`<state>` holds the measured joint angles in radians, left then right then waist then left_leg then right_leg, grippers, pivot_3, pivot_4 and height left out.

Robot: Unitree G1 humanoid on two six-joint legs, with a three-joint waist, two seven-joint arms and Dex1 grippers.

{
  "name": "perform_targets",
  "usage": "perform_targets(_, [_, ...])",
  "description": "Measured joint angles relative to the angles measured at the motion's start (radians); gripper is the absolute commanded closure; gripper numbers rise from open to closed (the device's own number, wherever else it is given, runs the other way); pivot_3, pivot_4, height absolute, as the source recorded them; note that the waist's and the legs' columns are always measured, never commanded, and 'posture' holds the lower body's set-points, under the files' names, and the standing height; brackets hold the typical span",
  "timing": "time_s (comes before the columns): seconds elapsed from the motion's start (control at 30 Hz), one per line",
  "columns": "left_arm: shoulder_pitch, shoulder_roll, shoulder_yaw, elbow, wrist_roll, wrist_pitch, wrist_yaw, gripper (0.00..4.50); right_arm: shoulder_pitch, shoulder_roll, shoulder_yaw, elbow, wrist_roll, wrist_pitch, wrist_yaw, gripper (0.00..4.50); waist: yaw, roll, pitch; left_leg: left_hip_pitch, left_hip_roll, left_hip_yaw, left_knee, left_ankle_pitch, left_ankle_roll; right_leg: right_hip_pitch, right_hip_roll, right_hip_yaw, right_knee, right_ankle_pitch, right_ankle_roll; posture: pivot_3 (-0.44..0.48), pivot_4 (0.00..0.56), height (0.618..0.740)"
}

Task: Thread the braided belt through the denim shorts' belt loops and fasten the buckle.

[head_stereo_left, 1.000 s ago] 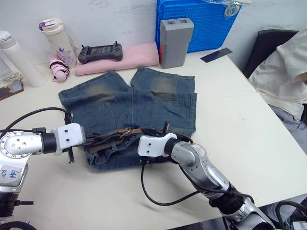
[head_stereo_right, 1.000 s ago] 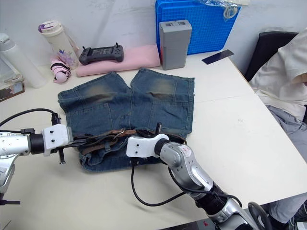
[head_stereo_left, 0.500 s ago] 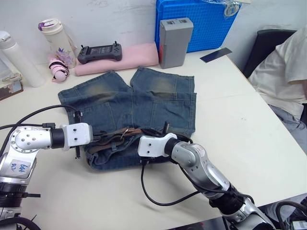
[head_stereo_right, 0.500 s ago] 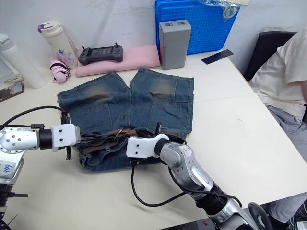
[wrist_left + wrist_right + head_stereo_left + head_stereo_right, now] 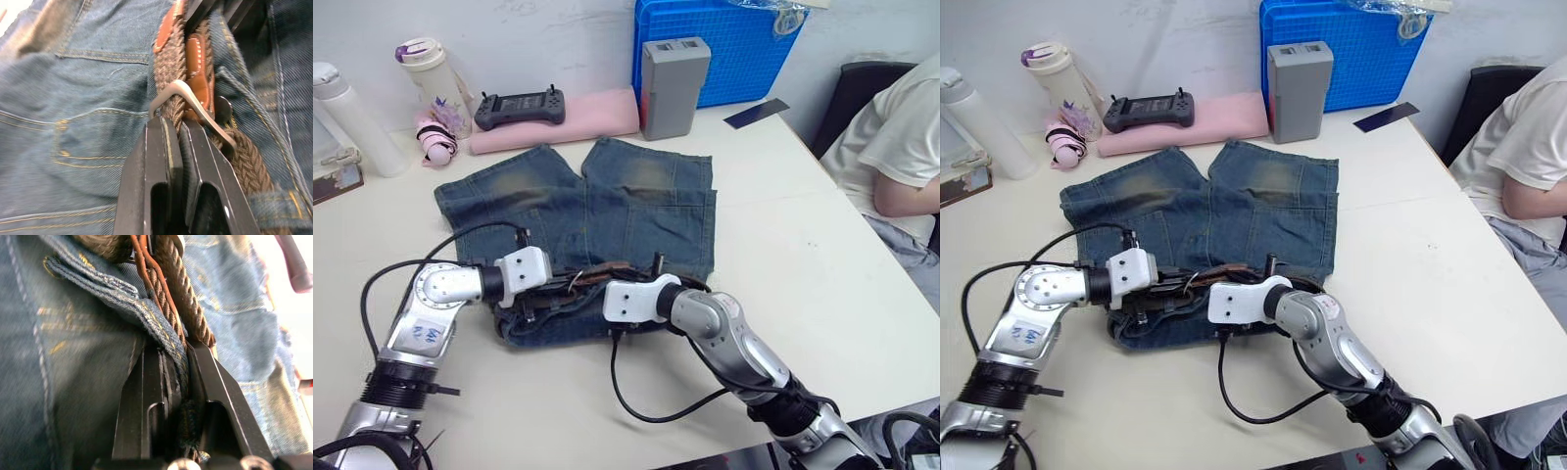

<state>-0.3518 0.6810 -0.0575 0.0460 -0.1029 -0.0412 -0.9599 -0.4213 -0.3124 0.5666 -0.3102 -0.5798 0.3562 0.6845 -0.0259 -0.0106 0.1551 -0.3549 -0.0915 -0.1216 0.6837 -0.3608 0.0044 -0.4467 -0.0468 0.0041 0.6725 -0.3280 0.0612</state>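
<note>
Braided belt [image 5: 173,78] pinched by both claws (buckle [image 5: 195,110] beside left).

Probably lab, white table [image 5: 822,245], blue crate [image 5: 724,44]

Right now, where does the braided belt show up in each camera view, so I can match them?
Left eye view: the braided belt lies along the near waistband of the denim shorts.
Right eye view: the belt is in the same place.
Left wrist view: it runs away from the left hand, through the buckle.
Right wrist view: it runs away from the right hand, beside a belt loop.
Shared landmark: the shorts' blue denim.
</note>
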Motion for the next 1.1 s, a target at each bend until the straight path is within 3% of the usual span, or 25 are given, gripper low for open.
perform_targets(0.17, [-0.008,-0.047,-0.014,0.002,0.002,0.021,0.014,4.5,0.014,-0.057,-0.04,-0.075,0.083,0.065,0.129,0.87,0.008,0.0,0.0,0.0,-0.001,0.0,0.001,0.0,0.0,0.0,-0.001,0.0,-0.002,0.0,0.0,0.0,0.15,0.709])
perform_targets(0.43, [-0.007,-0.085,-0.025,0.007,0.004,0.025,0.034,4.5,0.0,-0.144,-0.198,-0.248,0.31,0.263,0.317,0.87,0.028,0.0,0.0,0.0,-0.001,0.0,0.001,0.0,0.001,0.001,-0.001,0.0,-0.004,0.0,0.0,0.0,0.15,0.709])
perform_targets(0.6, [-0.006,-0.102,-0.03,0.007,0.005,0.025,0.043,4.5,-0.074,-0.126,-0.292,-0.248,0.386,0.305,0.266,0.87,0.029,0.0,0.0,0.0,-0.001,0.0,0.001,0.0,0.001,0.001,-0.001,0.0,-0.004,0.0,0.0,0.0,0.15,0.709])
perform_targets(0.77, [-0.004,-0.115,-0.032,0.007,0.008,0.025,0.053,4.5,-0.08,-0.12,-0.232,-0.167,0.353,0.24,0.162,0.87,0.032,-0.001,-0.001,0.0,-0.001,0.0,0.001,0.0,0.001,0.001,-0.002,0.0,-0.004,0.0,0.0,0.0,0.15,0.709])
perform_targets(1.1, [0.001,-0.12,-0.032,0.006,0.008,0.029,0.064,4.5,-0.062,-0.146,-0.148,-0.149,0.308,0.188,0.098,0.87,0.035,-0.001,-0.001,0.0,-0.001,0.0,0.001,0.0,0.001,0.001,-0.001,0.0,-0.003,0.0,0.0,0.0,0.15,0.709])
